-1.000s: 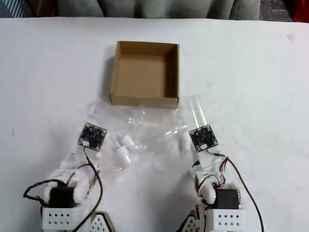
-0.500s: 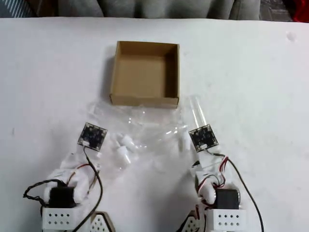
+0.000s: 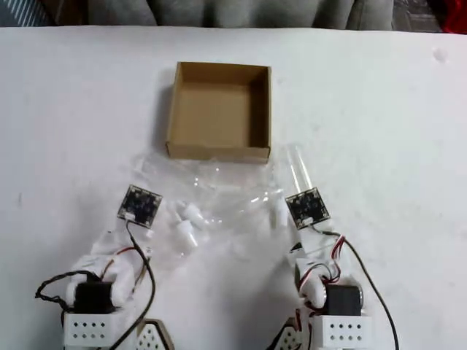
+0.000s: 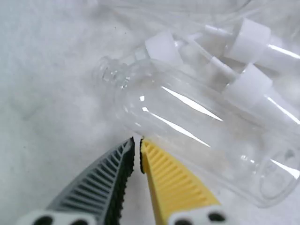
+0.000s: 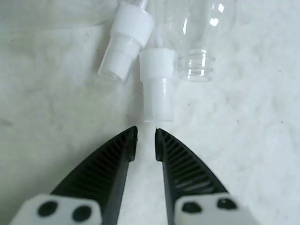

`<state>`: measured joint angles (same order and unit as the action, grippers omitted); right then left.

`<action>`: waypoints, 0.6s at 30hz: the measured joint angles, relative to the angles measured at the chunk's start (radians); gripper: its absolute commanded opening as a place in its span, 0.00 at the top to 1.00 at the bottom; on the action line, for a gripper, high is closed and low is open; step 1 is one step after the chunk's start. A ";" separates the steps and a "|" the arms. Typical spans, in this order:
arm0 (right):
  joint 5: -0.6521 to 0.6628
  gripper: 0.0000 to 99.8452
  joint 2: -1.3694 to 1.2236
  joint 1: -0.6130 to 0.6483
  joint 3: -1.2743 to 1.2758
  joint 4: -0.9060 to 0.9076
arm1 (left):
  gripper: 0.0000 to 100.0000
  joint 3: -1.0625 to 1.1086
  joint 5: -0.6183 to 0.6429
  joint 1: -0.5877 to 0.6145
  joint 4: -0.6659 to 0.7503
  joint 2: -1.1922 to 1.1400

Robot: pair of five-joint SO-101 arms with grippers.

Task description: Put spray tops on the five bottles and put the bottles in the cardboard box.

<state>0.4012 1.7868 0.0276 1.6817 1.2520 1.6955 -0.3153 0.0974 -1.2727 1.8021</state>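
The open cardboard box (image 3: 219,109) stands at the table's middle back with nothing inside. Just in front of it lie several clear bottles (image 3: 226,191) and white spray tops (image 3: 187,222) in a loose pile. My left gripper (image 4: 137,141), grey and yellow, is shut on nothing, its tips beside a lying uncapped bottle (image 4: 187,126); spray tops (image 4: 248,86) lie beyond. My right gripper (image 5: 145,133), black, is shut but for a narrow gap and holds nothing. It points at a spray top (image 5: 157,89), a second top (image 5: 125,42) and a bottle neck (image 5: 197,65).
Both arms sit at the table's near edge, the left arm (image 3: 139,205) and the right arm (image 3: 307,208) flanking the pile. One clear bottle (image 3: 299,166) lies off the box's right front corner. White table (image 3: 387,131) spreads on both sides.
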 measured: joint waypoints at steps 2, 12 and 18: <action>0.000 0.97 0.000 0.000 0.000 0.000 | 0.98 0.000 0.000 0.000 0.000 0.000; 0.000 0.97 0.000 0.000 0.000 0.000 | 0.98 0.000 0.000 -0.055 0.000 0.000; 0.000 0.97 0.000 0.000 0.000 0.000 | 0.98 0.000 0.000 -0.074 0.000 0.000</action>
<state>0.4012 1.7868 0.0276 1.6817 1.2520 1.6955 -0.3153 0.0238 -1.2727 1.8021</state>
